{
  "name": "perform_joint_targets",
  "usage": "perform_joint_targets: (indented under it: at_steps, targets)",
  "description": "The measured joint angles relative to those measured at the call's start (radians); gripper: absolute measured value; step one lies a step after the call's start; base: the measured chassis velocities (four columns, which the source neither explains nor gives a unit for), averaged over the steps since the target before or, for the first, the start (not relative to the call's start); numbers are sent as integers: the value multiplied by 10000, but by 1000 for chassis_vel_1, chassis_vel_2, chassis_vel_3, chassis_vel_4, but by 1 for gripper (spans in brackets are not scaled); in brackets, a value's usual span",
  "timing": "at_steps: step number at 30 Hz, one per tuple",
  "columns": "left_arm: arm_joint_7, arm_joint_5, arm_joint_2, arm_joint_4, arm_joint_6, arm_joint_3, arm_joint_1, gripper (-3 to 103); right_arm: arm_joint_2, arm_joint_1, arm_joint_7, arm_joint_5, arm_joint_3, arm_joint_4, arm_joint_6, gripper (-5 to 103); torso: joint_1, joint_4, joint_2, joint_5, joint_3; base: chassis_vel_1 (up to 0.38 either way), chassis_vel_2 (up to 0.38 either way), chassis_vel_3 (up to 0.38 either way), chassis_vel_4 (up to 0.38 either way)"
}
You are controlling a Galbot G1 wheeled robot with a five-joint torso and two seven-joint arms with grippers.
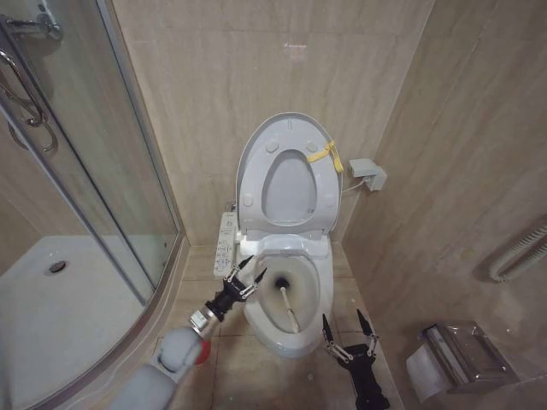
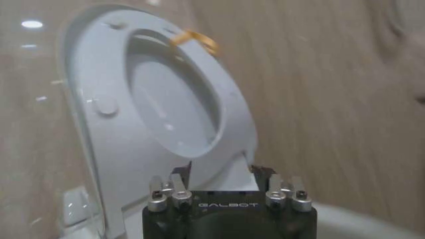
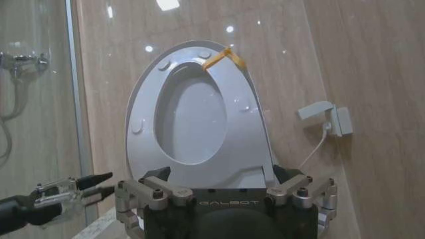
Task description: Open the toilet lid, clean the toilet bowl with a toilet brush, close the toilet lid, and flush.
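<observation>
Head view: toilet brush point(image 1: 289, 305) rests in toilet bowl point(image 1: 318, 301).

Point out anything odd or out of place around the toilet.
The toilet brush lies loose inside the toilet bowl, unheld. A yellow tag hangs askew from the raised toilet lid.

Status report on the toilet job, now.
Left end effector open at bowl's rim, right end effector open, low beside bowl. Toilet lid up; toilet brush resting in toilet bowl. Nothing blocking.
</observation>
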Motion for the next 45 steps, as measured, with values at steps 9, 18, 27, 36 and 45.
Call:
perform_joint_targets:
  at_steps: [9, 18, 27, 36, 45]
  targets:
    - [755, -138, 1712, 665, 268, 3077, -2933, 94, 0, 17, -4, 5, 7, -33, 12, 100, 1, -3, 1, -4, 1, 0, 0, 0, 0]
    - [2271, -2811, 2183, 1385, 378, 7456, -7987, 100, 24, 226, 9, 189, 190, -378, 37, 100, 3, -2, 0, 5, 2, 0, 0, 0, 0]
    - [6415, -3744, 522, 3104, 299, 9403, -10418, 100, 157, 456, 45, 332, 373, -688, 94, 100, 2, 0, 0, 5, 1, 0, 0, 0, 0]
    - [8219, -1633, -1506, 4880, 35, 9293, -10336, 100, 170, 466, 80, 396, 489, -632, 84, 100, 1, -4, 0, 5, 1, 0, 0, 0, 0]
    - [9613, -466, -3004, 7064, -81, 9091, -10199, 100, 194, 504, 85, 392, 492, -560, 58, 100, 1, -1, -1, 4, 1, 0, 0, 0, 0]
